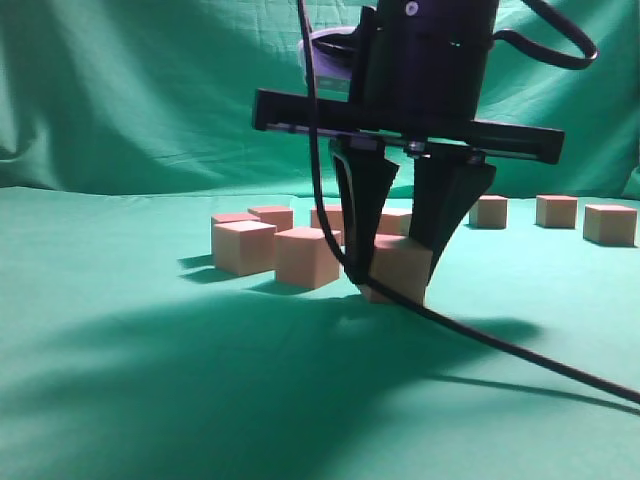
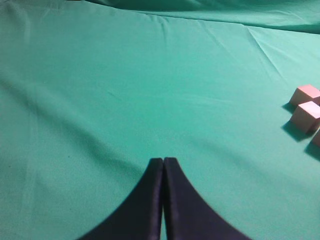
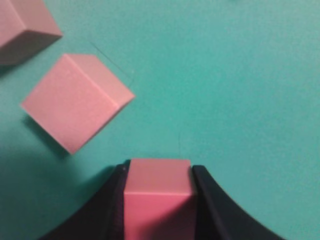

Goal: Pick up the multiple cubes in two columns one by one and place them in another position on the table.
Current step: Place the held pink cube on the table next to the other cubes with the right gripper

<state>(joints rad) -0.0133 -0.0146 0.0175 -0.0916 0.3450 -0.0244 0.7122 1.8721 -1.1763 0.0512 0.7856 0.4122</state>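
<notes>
Salmon-pink, the nearest cube [image 1: 398, 268] sits on the green table [image 1: 150, 400] pinched between both fingers of the right claw [image 1: 392, 262], right of the clustered cubes [image 1: 275, 245], while the left claw [image 2: 163, 161], pressed together, grasps nothing.

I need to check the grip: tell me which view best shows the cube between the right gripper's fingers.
The right wrist view: the gripped cube fills the gap in the right gripper. The exterior view shows it partly hidden; the left wrist view misses it.
</notes>
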